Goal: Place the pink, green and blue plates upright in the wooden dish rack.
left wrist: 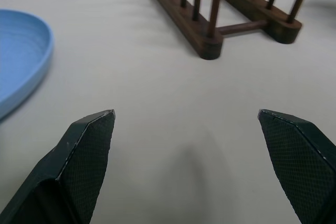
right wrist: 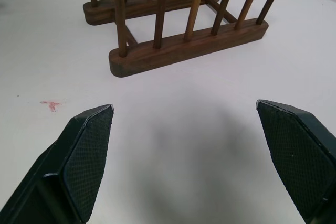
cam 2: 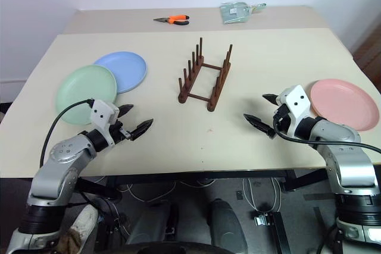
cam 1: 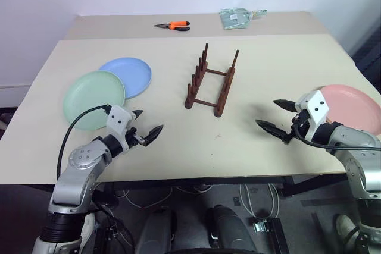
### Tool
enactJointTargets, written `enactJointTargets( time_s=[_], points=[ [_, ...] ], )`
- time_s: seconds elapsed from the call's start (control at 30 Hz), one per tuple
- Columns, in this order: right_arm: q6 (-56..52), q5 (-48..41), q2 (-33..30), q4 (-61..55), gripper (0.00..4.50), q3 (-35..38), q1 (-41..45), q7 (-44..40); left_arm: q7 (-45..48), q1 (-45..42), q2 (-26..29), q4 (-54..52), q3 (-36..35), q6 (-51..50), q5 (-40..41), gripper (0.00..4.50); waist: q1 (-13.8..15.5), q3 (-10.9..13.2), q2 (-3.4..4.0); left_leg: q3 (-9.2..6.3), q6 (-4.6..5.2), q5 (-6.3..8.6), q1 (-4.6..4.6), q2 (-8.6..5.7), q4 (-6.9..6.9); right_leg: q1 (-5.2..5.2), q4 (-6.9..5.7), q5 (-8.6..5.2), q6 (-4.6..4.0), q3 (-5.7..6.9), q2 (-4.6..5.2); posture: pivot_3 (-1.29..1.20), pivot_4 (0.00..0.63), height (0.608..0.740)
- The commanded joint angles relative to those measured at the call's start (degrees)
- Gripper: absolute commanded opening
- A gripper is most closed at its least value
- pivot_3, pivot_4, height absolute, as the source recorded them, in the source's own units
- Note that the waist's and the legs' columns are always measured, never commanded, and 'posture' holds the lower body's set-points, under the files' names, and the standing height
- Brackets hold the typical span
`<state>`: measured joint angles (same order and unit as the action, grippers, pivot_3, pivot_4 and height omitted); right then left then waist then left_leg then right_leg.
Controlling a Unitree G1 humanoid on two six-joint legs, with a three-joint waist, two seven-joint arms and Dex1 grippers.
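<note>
Plates lie flat: green plate [cam 1: 93, 98] and blue plate [cam 1: 130, 75] beside wide-open, empty left gripper [cam 1: 146, 127], pink plate [cam 1: 351, 107] behind equally empty right gripper [cam 1: 277, 116], wooden dish rack [cam 1: 211, 82] ahead between them; shallow rims risk slipping from fingertips

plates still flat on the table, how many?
3, all flat, none in the wooden dish rack. Green plate and blue plate overlap on the robot's left; pink plate lies on its right, behind the right gripper.
</note>
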<state>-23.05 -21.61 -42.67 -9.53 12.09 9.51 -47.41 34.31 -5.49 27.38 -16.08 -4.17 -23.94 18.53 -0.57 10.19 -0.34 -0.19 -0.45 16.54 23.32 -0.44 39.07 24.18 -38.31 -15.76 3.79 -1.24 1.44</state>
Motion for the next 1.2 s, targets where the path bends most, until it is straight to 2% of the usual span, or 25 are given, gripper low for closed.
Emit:
enactJointTargets(
  time_s=[0.03,0.23,0.43,0.7,0.83,0.97,1.0,1.03,1.07,1.17,1.2],
  points=[
    [1.94,-0.21,0.19,-0.19,4.46,0.36,1.50,-0.21,0.78,0.08,1.41,-2.49,-1.35,-0.18,1.01,4.50,-0.01,0.00,0.00,0.00,0.00,0.00,0.00,0.00,0.00,0.00,0.00,0.00,0.00,0.00,0.00,0.00,0.150,0.740],
    [1.87,0.12,1.74,-0.97,4.46,-1.51,3.44,0.95,0.71,0.81,2.02,-3.25,-0.80,-0.47,1.14,4.50,-0.06,0.00,0.00,0.00,0.00,0.00,-0.01,0.00,0.00,0.00,0.00,0.00,0.00,0.00,-0.01,0.00,0.150,0.740],
    [0.24,-0.16,3.77,-5.71,4.46,-4.18,1.79,2.50,0.98,1.19,1.73,-3.51,1.36,-0.13,0.55,4.50,0.05,0.00,0.00,0.00,0.00,0.00,0.00,0.00,0.01,0.00,0.00,0.00,0.00,0.00,0.01,0.00,0.150,0.740],
    [-2.73,-0.58,6.57,-8.94,4.46,-7.93,2.47,3.94,-0.90,2.70,-0.83,-4.97,4.32,-0.80,-0.17,4.50,-0.04,0.00,0.00,-0.01,0.00,0.00,0.00,0.00,0.00,0.01,-0.01,0.00,0.00,0.00,0.00,0.00,0.150,0.740],
    [-3.38,0.21,6.57,-9.25,4.46,-8.98,3.07,4.67,-0.96,1.15,-1.70,-4.20,8.10,-0.65,-1.97,4.50,0.08,0.00,0.00,-0.01,0.00,0.00,0.00,0.00,0.02,0.00,0.00,0.00,0.00,0.00,0.01,0.00,0.150,0.740],
    [-4.19,-0.34,5.92,-10.37,4.46,-8.91,2.69,4.26,-3.80,-4.24,-6.20,-2.31,17.21,-5.15,-6.62,4.50,0.87,0.00,0.00,-0.01,0.00,0.00,0.02,-0.03,0.07,-0.02,0.01,0.02,0.03,0.00,0.02,0.00,0.150,0.740],
    [-4.26,-0.27,5.82,-10.31,4.50,-8.82,2.75,4.22,-4.62,-5.69,-7.42,-1.33,19.48,-5.68,-8.32,3.96,0.94,0.00,0.00,0.00,0.00,0.00,0.02,-0.05,0.08,-0.04,0.01,0.03,0.05,0.00,0.01,0.00,0.150,0.740],
    [-4.35,-0.27,5.71,-10.21,4.50,-8.58,2.78,4.21,-5.61,-7.13,-8.93,-0.26,21.28,-6.40,-9.48,3.76,1.07,-0.01,-0.01,-0.01,0.00,0.00,0.02,-0.06,0.08,-0.04,0.01,0.03,0.05,0.00,0.01,0.00,0.150,0.740],
    [-4.44,-0.36,5.53,-10.21,4.50,-8.21,2.69,4.19,-7.31,-8.94,-10.94,1.60,23.14,-7.17,-11.18,3.24,1.19,-0.01,-0.01,0.00,0.01,0.00,0.01,-0.06,0.08,-0.04,0.01,0.03,0.06,-0.01,0.00,0.00,0.150,0.740],
    [-4.71,-0.78,4.71,-10.93,4.50,-6.76,1.91,4.09,-14.36,-15.21,-18.83,11.11,27.72,-6.52,-17.30,3.24,1.43,-0.01,-0.02,-0.01,0.01,0.00,0.02,-0.08,0.11,-0.05,0.01,0.05,0.08,0.00,0.00,0.00,0.150,0.740],
    [-4.64,-0.82,4.50,-11.06,4.50,-6.41,1.61,4.05,-17.23,-16.79,-21.37,14.28,27.24,-6.26,-18.40,3.24,1.44,-0.02,-0.03,-0.01,0.02,-0.01,0.03,-0.10,0.12,-0.06,0.01,0.06,0.11,0.00,0.00,0.00,0.150,0.740]
  ],
)
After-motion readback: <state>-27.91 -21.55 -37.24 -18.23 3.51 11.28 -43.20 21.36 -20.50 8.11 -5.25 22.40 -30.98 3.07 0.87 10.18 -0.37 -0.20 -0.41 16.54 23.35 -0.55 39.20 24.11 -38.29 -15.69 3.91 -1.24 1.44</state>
